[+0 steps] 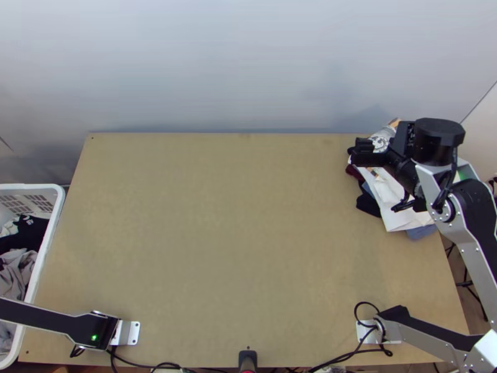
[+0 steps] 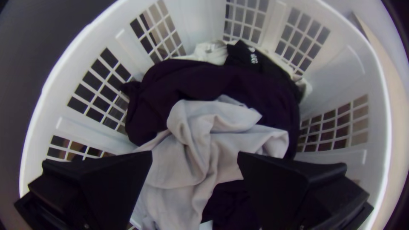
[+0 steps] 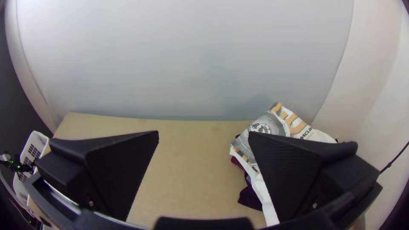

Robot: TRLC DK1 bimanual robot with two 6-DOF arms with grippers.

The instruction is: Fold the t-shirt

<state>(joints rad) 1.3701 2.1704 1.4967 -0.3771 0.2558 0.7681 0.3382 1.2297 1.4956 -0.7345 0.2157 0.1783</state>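
- Landmark: the white laundry basket point(image 1: 54, 214), beside the table point(image 1: 217, 248).
- Task's thing: judged to be the light grey garment point(image 2: 226, 149), though no shirt outline could be made out. It lay bunched inside the basket, partly on a dark purple garment point(image 2: 204, 76).
- Left gripper point(image 2: 195, 152): over the basket, spread wide, nothing pinched. Contact with cloth could not be confirmed.
- Key relation: the grey garment lay below the left gripper and ahead of it. Its long run passed through the gap between the fingers; a broader, creased part lay past their tips, deeper into the basket's span.
- Right gripper point(image 3: 203, 132): also spread and holding nothing, across the table from the basket, close by a white printed garment point(image 1: 394, 202) on a pile of clothes. Left gripper was clearly the nearer one.
- Stage, as judged: pick-up, with folding not begun.
- Next move, as judged: lower the left gripper, close on a grey ridge, lift clear of the basket's rim. Risk: catching purple cloth as well.
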